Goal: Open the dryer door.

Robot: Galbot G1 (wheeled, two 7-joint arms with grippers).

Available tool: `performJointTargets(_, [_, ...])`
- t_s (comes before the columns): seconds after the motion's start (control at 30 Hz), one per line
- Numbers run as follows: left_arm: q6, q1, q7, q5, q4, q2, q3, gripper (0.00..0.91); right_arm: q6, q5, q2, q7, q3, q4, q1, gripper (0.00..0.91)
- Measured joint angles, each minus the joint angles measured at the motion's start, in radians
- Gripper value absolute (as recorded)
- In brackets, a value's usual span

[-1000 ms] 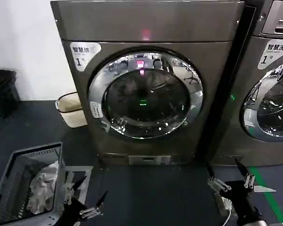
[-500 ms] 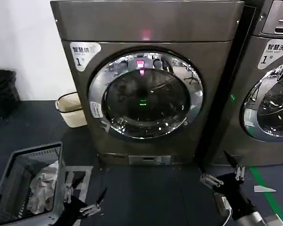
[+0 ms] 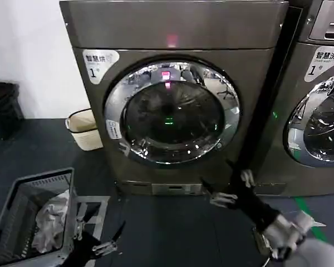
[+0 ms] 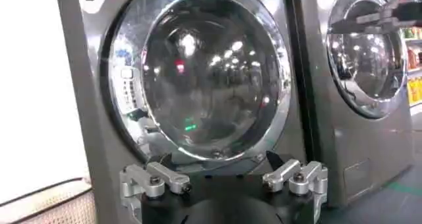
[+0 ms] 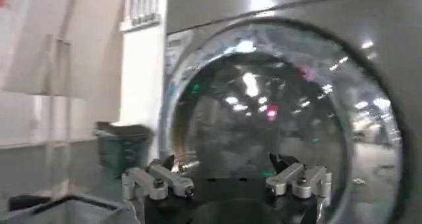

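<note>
The dark floor (image 3: 172, 228) carries everything here. The dryer (image 3: 172, 33) stands on it at the middle, with a second machine (image 3: 317, 111) just beside it on the right. A cream bin (image 3: 84, 129) sits on the floor by the dryer's left lower corner. Nearer, at the left, a grey basket (image 3: 22, 222) holding pale cloth (image 3: 50, 219) rests on the floor. A green stripe (image 3: 317, 233) crosses the floor at the right.

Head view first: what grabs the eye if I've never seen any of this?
The dryer door, a big chrome ring around dark glass, sits shut in the middle of the grey-brown dryer, with a pink-red light glowing above it. Below and to the right, the right gripper reaches up toward the machine with fingers spread. The left gripper hangs low, open, beside a basket of laundry.
</note>
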Motion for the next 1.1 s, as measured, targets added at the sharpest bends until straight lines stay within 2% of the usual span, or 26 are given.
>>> performJointTargets(0.23, [-0.004,0.001,0.001,0.003,0.009,-0.004,-0.001,0.907,0.029,-0.004,0.047,-0.012,-0.198,-0.162,0.245,0.907])
performJointTargets(0.5, [-0.002,0.003,0.001,0.014,0.006,-0.009,-0.001,0.907,0.023,-0.021,0.12,-0.013,-0.369,-0.315,0.444,0.907])
performJointTargets(0.77, [-0.002,0.007,0.001,0.027,0.005,-0.018,0.001,0.907,0.029,-0.064,0.194,-0.033,-0.491,-0.415,0.571,0.907])
performJointTargets(0.87, [-0.003,0.011,0.0,0.032,0.005,-0.025,0.001,0.907,0.056,-0.109,0.233,-0.039,-0.522,-0.45,0.603,0.907])
performJointTargets(1.1, [-0.01,0.021,0.0,0.037,0.002,-0.031,-0.004,0.907,0.084,-0.142,0.337,-0.027,-0.571,-0.54,0.66,0.907])
